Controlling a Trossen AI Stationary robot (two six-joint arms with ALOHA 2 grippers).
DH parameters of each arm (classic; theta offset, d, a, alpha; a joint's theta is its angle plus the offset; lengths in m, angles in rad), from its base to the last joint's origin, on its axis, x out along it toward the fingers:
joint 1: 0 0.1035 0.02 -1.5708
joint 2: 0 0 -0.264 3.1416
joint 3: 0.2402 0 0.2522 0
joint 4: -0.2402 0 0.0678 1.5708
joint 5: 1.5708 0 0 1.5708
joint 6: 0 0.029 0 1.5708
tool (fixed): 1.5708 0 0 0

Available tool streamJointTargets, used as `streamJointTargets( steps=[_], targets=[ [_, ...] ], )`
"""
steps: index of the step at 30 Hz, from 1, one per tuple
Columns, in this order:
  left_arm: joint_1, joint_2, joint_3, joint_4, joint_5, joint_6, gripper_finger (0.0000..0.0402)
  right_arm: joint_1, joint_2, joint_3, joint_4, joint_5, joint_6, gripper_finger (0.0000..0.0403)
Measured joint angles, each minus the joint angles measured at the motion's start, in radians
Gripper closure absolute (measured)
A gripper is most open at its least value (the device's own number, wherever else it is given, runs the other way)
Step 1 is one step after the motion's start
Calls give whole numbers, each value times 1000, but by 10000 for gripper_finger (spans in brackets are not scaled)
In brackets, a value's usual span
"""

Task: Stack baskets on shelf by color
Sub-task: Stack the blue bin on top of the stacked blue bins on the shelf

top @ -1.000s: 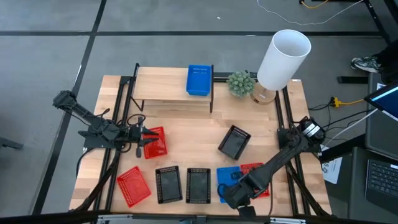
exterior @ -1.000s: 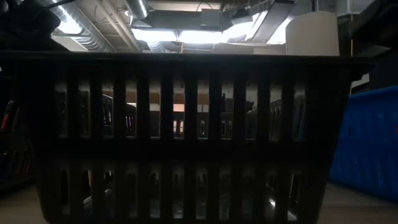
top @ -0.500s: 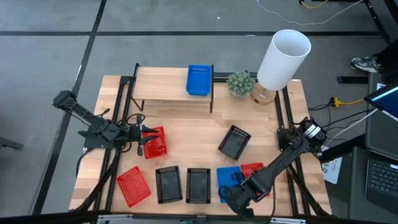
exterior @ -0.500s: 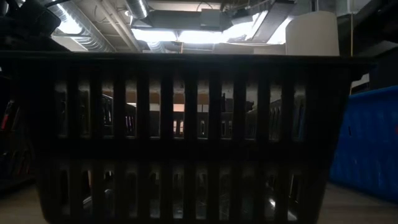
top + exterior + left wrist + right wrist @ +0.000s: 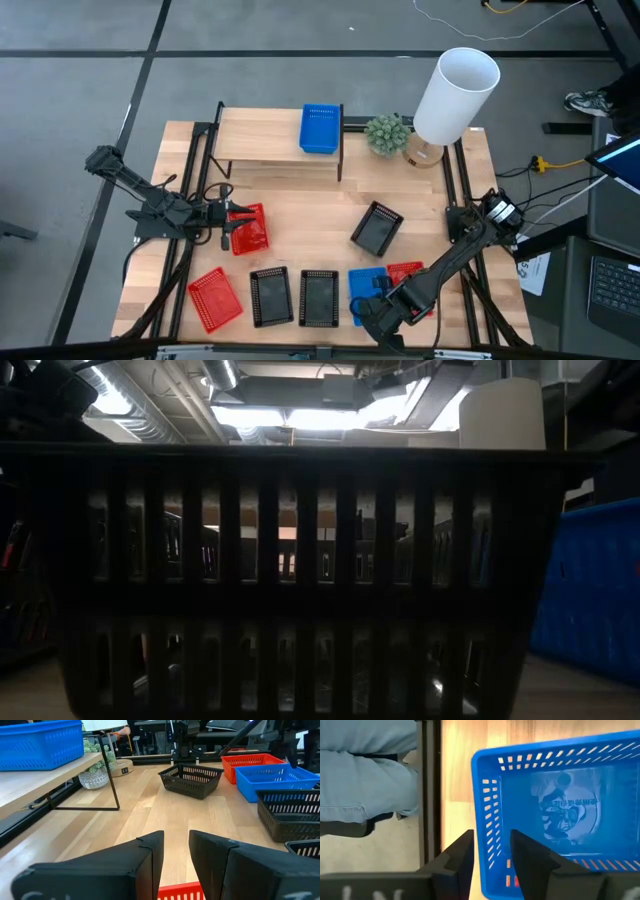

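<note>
Since a second ago my right arm has swung slightly outward over the blue basket (image 5: 366,284) at the near edge of the surface; nothing else has shifted. The right hand (image 5: 491,851) straddles that basket's wall, one finger inside and one outside, the gap narrow, though I cannot tell if it is gripping yet. My left hand (image 5: 175,851) hovers above a red basket (image 5: 249,228), which lies just in front of the shelf (image 5: 260,135) and toward its left end; the fingers are slightly parted with the red rim below them and nothing between them. One blue basket (image 5: 321,129) already rests on the shelf's right end.

I judge the thin mesh wall could slip or flex as I lift, tipping the blue basket against the red basket (image 5: 408,273) beside it. A shallow bite on the rim would cause that.

The low view is blocked by a black basket (image 5: 300,580). A person's trouser leg (image 5: 365,765) shows beyond the surface's edge.
</note>
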Motion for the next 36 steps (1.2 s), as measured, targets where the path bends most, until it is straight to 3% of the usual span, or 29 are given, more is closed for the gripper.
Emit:
streamJointTargets(
  steps=[6, 11, 14, 17, 19, 23, 27, 30, 36],
  targets=[
    [0, 0, 0, 0, 0, 0, 317, 1, 55, 0, 25, -97, -24, 273],
    [0, 0, 0, 0, 0, 0, 317, 0, 61, 0, 31, -14, -31, 277],
    [0, 0, 0, 0, 0, 20, 317, -7, 61, 0, 30, 22, -4, 309],
    [0, 0, 0, 0, 0, 24, 317, -13, 61, 0, 33, 5, -5, 374],
    [0, 0, 0, 0, 0, 24, 317, -14, 61, 3, 39, 5, -21, 389],
    [0, 0, 0, 0, 0, 24, 317, -14, 61, 76, -42, 3, -33, 395],
    [0, 0, 0, 0, -1, 24, 317, -16, 61, 247, -259, 13, -55, 397],
    [0, 0, 0, 0, 0, 24, 317, -18, 61, 408, -419, 104, -73, 399],
    [0, 0, 0, 0, 0, 27, 317, -20, 59, 690, -608, 496, -215, 399]
  ],
)
